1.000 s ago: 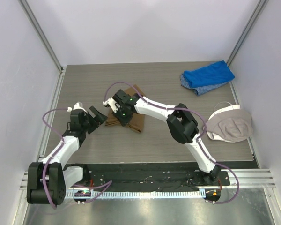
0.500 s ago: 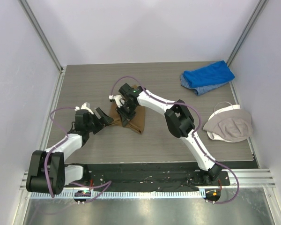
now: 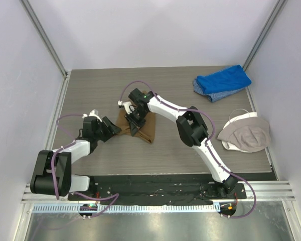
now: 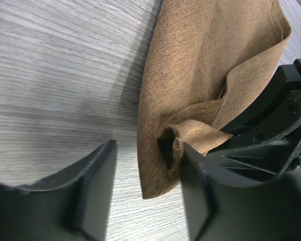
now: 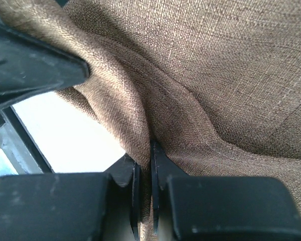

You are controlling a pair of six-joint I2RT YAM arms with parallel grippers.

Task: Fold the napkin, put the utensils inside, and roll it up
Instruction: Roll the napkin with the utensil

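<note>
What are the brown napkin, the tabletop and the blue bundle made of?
The napkin looks like coarse woven cloth, maybe linen or cotton: matte, visible threads, soft creases. The tabletop seems grey wood-grain laminate, matte with streaked lines; possibly real wood. The blue bundle looks like soft textile, rumpled and folded; weave too small to tell.

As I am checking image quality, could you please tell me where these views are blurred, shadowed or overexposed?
Top external: evenly lit and sharp, no harsh shadows around the napkin. Left wrist: the left gripper in the foreground is blurred, the weave crisp. Right wrist: a blown-out white patch at lower left, the right gripper slightly soft.
</note>
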